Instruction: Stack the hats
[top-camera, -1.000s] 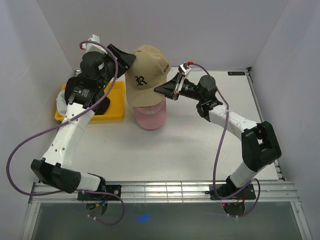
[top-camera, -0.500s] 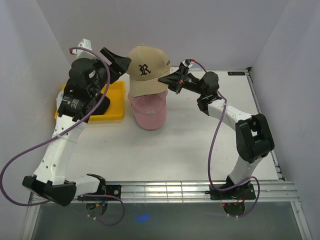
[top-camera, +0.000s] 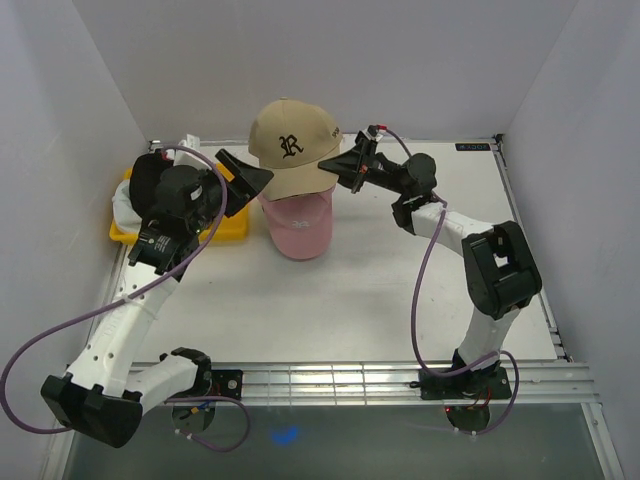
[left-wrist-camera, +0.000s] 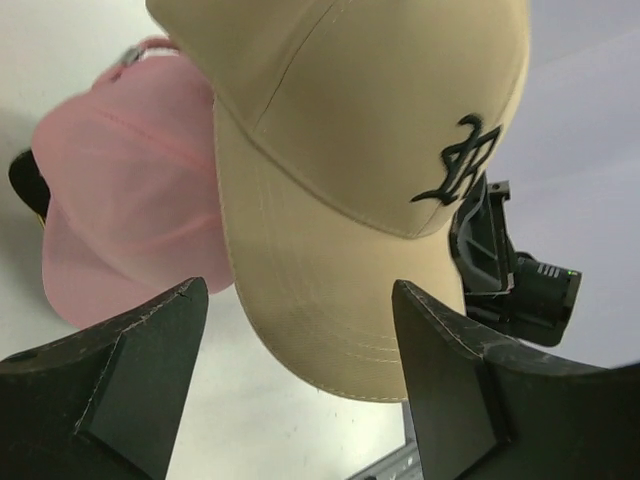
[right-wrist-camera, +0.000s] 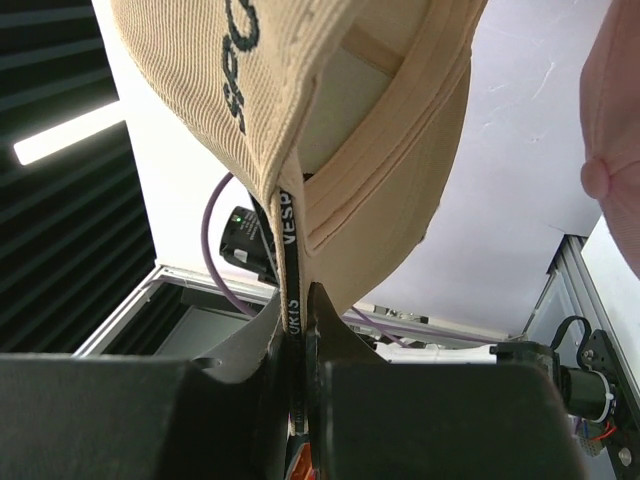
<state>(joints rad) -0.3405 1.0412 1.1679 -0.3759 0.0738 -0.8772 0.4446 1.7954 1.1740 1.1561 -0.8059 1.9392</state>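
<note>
A tan cap (top-camera: 292, 150) with a black embroidered letter hangs in the air, just above a pink cap (top-camera: 298, 225) that sits on the table. My right gripper (top-camera: 338, 170) is shut on the tan cap's side edge (right-wrist-camera: 298, 290); the band is pinched between its fingers. My left gripper (top-camera: 246, 172) stands open just left of the tan cap, holding nothing. In the left wrist view the tan cap's brim (left-wrist-camera: 340, 300) hangs ahead of the open fingers (left-wrist-camera: 140, 370), and the pink cap (left-wrist-camera: 130, 210) lies behind it to the left.
A yellow tray (top-camera: 232, 215) lies at the back left, mostly hidden by my left arm; a bit of white fabric (top-camera: 121, 205) shows at its left end. The white table (top-camera: 380, 280) ends in grey walls behind and on both sides.
My left gripper has opened, let go of the tan cap and drawn back toward the front of the table and lower. The right gripper kept its grip and now holds the cap slightly higher over the pink one.
</note>
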